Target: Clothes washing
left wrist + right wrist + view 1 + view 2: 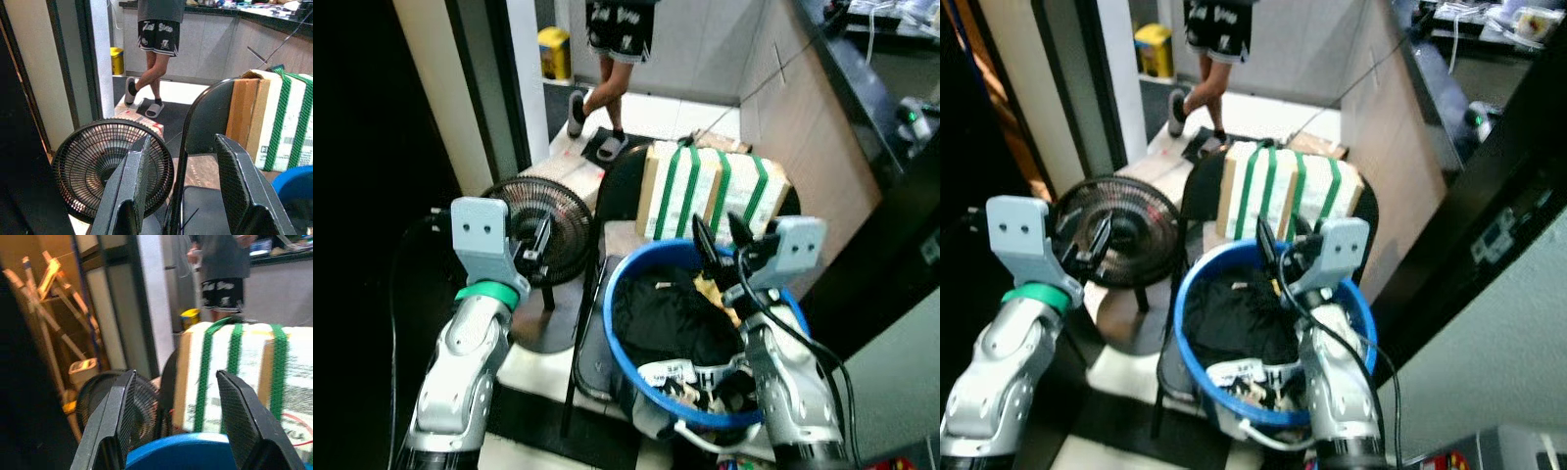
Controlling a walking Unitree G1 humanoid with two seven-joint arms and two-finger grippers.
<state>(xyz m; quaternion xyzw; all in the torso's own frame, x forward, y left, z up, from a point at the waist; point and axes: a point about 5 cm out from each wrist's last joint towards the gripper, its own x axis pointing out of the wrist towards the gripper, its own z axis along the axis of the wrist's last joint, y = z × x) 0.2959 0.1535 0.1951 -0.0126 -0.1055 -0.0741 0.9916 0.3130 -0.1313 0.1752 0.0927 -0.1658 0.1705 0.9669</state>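
Note:
A blue round basket [625,364] full of dark and white clothes [671,318] sits on a black chair [590,352] in front of me. My right gripper [722,233] is raised over the basket's far rim, its fingers [239,418] open with nothing between them. My left gripper [540,240] is held up to the left of the basket, in front of a black floor fan [540,230]; its fingers [139,176] are open and empty too.
A cardboard box with green straps [710,194] stands behind the basket against the chair back. A person [607,59] in black shorts and slippers stands further back on the floor. A wooden cabinet wall [813,117] runs along the right, a door frame [484,88] on the left.

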